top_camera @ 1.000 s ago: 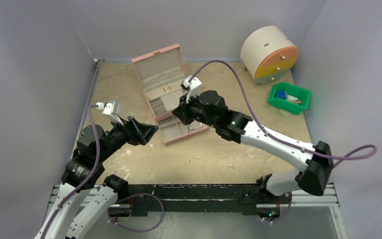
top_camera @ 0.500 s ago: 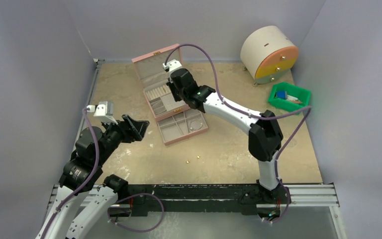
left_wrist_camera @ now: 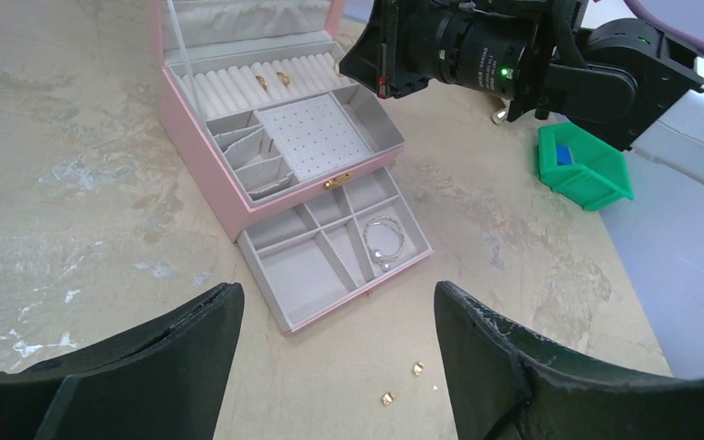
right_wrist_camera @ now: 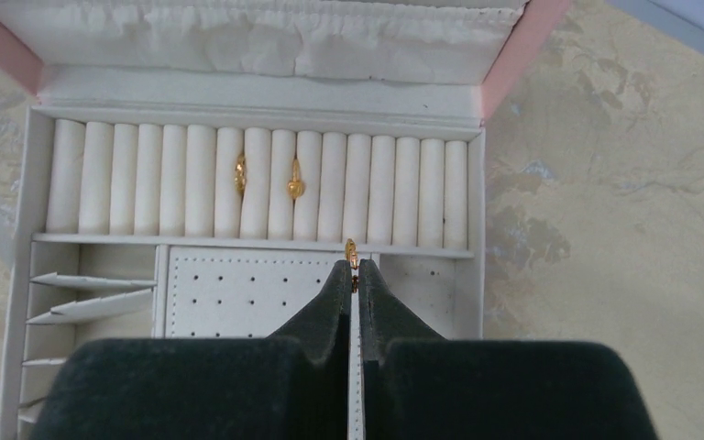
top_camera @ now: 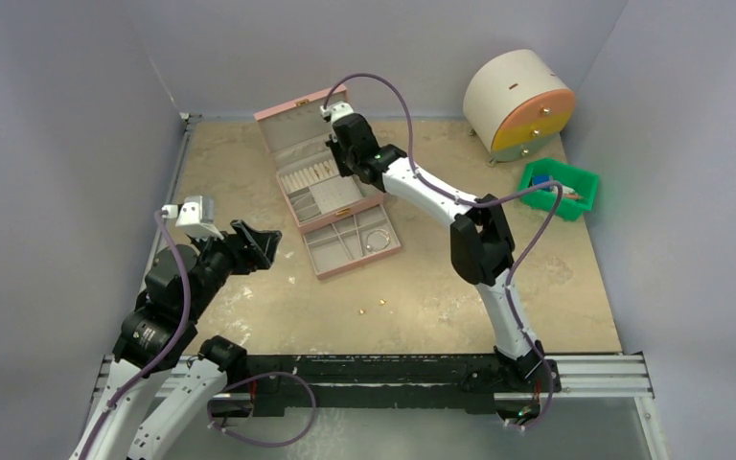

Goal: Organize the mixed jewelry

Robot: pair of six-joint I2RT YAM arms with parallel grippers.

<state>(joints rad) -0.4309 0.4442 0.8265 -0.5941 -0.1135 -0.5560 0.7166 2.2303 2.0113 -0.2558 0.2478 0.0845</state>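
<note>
The pink jewelry box [top_camera: 287,120] stands open at the back, its drawer [top_camera: 326,261] pulled out. My right gripper [right_wrist_camera: 352,270] is shut on a small gold ring [right_wrist_camera: 351,252], held over the box's top tray just in front of the ring rolls. In the top view it [top_camera: 337,158] hovers over the box. Two gold rings [right_wrist_camera: 240,174] [right_wrist_camera: 295,183] sit in the rolls. A silvery bracelet [left_wrist_camera: 385,240] lies in the drawer. Two tiny gold beads [left_wrist_camera: 417,368] [left_wrist_camera: 386,399] lie on the table before the drawer. My left gripper [left_wrist_camera: 336,293] is open and empty, above the table left of the drawer [top_camera: 264,247].
A round beige drum with an orange and yellow front [top_camera: 517,103] stands at the back right. A green bin [top_camera: 558,189] with blue items sits beside it. Grey walls close in the table on the left, back and right.
My right arm has swung from over the drawer back to the box's ring rolls, stretched out far. My left gripper has drawn back a little to the left.
</note>
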